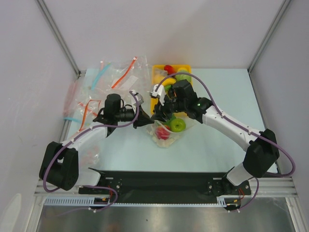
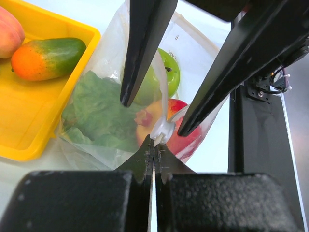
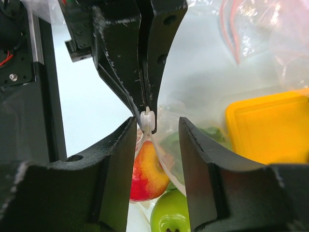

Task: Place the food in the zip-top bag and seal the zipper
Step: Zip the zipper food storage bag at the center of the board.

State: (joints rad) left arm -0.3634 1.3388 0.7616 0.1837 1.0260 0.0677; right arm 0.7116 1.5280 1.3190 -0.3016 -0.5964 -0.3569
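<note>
The clear zip-top bag (image 1: 170,140) lies in front of the yellow tray. It holds the leafy cabbage (image 2: 96,108), the green apple (image 2: 164,72) and the red fruit (image 2: 186,140). My left gripper (image 2: 154,143) is shut on the bag's mouth edge, right at the white zipper slider (image 2: 163,130). My right gripper (image 3: 157,123) is open, with one finger on each side of the slider (image 3: 148,119) and the mouth strip. The red fruit (image 3: 147,169) and the apple (image 3: 169,217) show below it. In the top view both grippers, left (image 1: 146,121) and right (image 1: 161,115), meet at the bag's left end.
A yellow tray (image 1: 157,77) behind the bag holds more toy fruit, among them a green-orange mango (image 2: 46,58) and a peach (image 2: 7,31). Several other clear bags with blue and red strips (image 1: 113,77) lie at the back left.
</note>
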